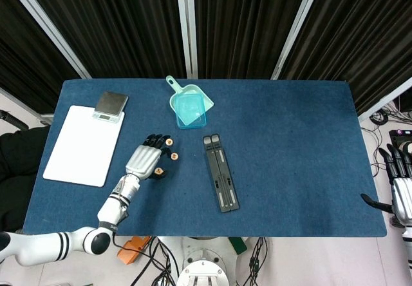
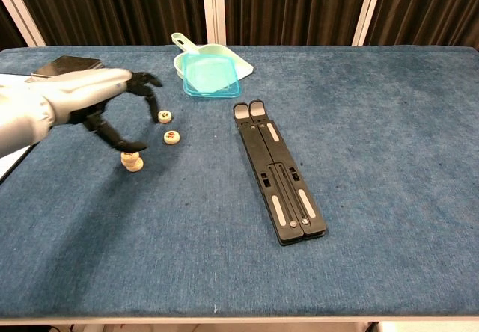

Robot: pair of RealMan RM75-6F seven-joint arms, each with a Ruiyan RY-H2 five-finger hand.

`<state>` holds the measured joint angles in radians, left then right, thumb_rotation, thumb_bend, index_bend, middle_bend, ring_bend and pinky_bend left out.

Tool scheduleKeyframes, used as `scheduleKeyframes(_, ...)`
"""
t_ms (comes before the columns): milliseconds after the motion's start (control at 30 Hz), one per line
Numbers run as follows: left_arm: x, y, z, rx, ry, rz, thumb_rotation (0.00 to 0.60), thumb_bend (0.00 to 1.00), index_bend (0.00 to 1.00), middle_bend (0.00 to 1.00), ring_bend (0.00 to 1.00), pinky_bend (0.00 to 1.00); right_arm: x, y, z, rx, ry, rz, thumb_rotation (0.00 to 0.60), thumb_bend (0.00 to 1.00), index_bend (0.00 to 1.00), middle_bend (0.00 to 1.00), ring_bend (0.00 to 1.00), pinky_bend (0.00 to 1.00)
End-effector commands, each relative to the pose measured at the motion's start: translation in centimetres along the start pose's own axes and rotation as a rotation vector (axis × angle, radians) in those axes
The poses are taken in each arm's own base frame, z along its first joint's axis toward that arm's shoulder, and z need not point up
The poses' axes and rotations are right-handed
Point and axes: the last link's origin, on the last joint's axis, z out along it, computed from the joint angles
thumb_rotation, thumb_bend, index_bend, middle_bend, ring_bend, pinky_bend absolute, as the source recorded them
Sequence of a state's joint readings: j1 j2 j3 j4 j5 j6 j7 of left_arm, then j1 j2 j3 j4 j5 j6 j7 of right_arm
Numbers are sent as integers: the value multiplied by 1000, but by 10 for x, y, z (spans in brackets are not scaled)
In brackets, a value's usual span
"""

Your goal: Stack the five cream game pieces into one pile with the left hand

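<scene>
Cream game pieces [image 2: 133, 161] stacked in a short pile near the left of the counter [image 2: 374, 123], with two loose ones [image 2: 171, 137] just beyond, toward the scoop. Left hand [image 2: 112, 104] above the pile, released, fingers spread, holding nothing. Likely light, hard, slick discs; best pinched at the rim and set down squarely.

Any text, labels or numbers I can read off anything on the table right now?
Nothing can be read.
Loose cream game pieces: each has a small dark mark on its top face, too small to make out.
Pile of cream pieces by the left hand: top face not legible.
Black folding stand, scale, teal scoop: no print visible.
</scene>
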<state>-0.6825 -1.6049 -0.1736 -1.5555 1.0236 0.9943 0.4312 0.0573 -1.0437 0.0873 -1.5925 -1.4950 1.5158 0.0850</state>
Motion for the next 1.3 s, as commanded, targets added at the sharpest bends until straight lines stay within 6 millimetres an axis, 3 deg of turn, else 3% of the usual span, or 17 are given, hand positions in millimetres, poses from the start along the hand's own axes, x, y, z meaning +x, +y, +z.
scheduleKeyframes(33, 1, 14, 20, -9, -24, -4, 600, 265, 387, 33, 0, 0, 0, 1, 0, -1, 0, 1, 600, 48, 0, 0, 0, 0)
scheduleKeyframes(200, -6, 18, 38, 25, -61, 37, 600, 269, 392, 33, 0, 0, -1, 3, -1, -7, -2, 5, 600, 48, 0, 0, 0, 0)
scheduleKeyframes(500, -15, 15, 54, 105, -92, 62, 600, 288, 408, 33, 0, 0, -2, 7, 0, -9, -4, 8, 600, 48, 0, 0, 0, 0)
scheduleKeyframes(1033, -20, 7, 58, 129, -83, 64, 600, 304, 444, 34, 0, 0, -3, 10, 2, -17, -8, 7, 600, 48, 0, 0, 0, 0)
scheduleKeyframes(1300, -19, 5, 61, 127, -70, 73, 600, 378, 550, 73, 0, 0, -3, 9, 2, -18, -10, 6, 600, 48, 0, 0, 0, 0)
